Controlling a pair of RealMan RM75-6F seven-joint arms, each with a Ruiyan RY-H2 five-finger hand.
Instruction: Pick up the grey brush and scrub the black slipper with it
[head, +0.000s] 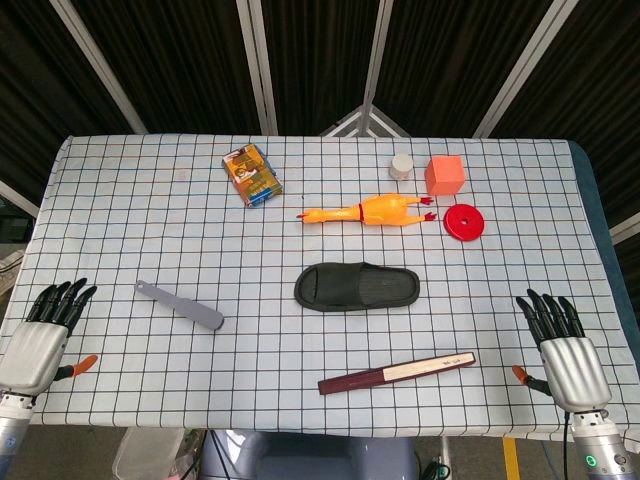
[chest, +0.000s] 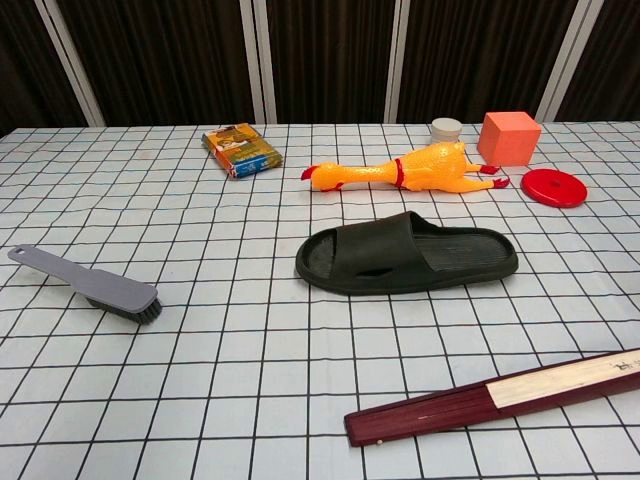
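The grey brush (head: 181, 305) (chest: 92, 284) lies on the checked tablecloth at the left, bristles down, handle pointing to the far left. The black slipper (head: 357, 287) (chest: 408, 256) lies flat in the middle of the table, sole down. My left hand (head: 44, 335) hovers above the table's front left corner, fingers spread and holding nothing, well left of the brush. My right hand (head: 560, 345) hovers above the front right corner, fingers spread and holding nothing. Neither hand shows in the chest view.
A folded dark red fan (head: 396, 373) (chest: 500, 396) lies in front of the slipper. Behind the slipper are a rubber chicken (head: 368, 211), a red disc (head: 463, 221), an orange cube (head: 445, 175), a small white jar (head: 401, 165) and a colourful packet (head: 251, 175).
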